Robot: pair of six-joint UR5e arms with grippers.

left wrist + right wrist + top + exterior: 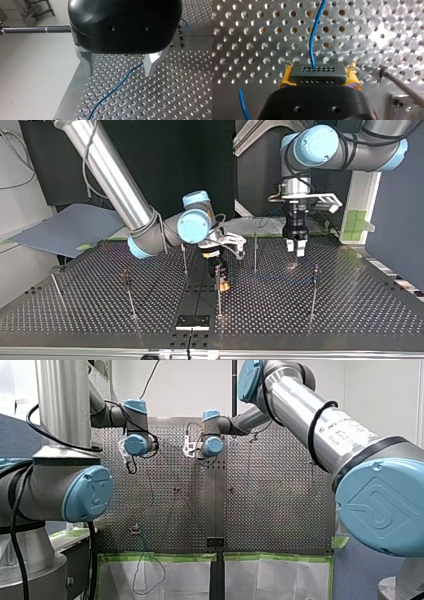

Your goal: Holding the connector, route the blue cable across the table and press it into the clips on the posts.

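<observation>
Clamping a dark grey rectangular connector (316, 73) with two rows of small holes, my right pincer (319, 76) is closed on its short ends, with yellow pads (284, 77) pressed to either side. Thin blue cable (313, 42) leaves the connector's holed face and runs straight ahead of that pincer over the perforated metal counter (249, 37), bending slightly further out. A second short stretch shows beside the pincer body. Connector sits low near the counter's centre strip in the top view, just beside one of the thin metal posts (218, 302). My left pincer (119, 73) hangs close above the counter toward the top view's right. Its pale fingers (86, 63) are spread wide and hold nothing. Cable lies flat on the counter beneath that gap, crossing it on a slant and passing nearer one finger than the other. Key relation: the cable's long axis runs under the left pincer's opening, so a plain descent should straddle it, though the slant may want a wrist turn first. Left arm is nearer the loose run; right arm has the end. Clips on the posts are too small to make out. Most of the cable seen lies on the counter, so routing looks early.
</observation>
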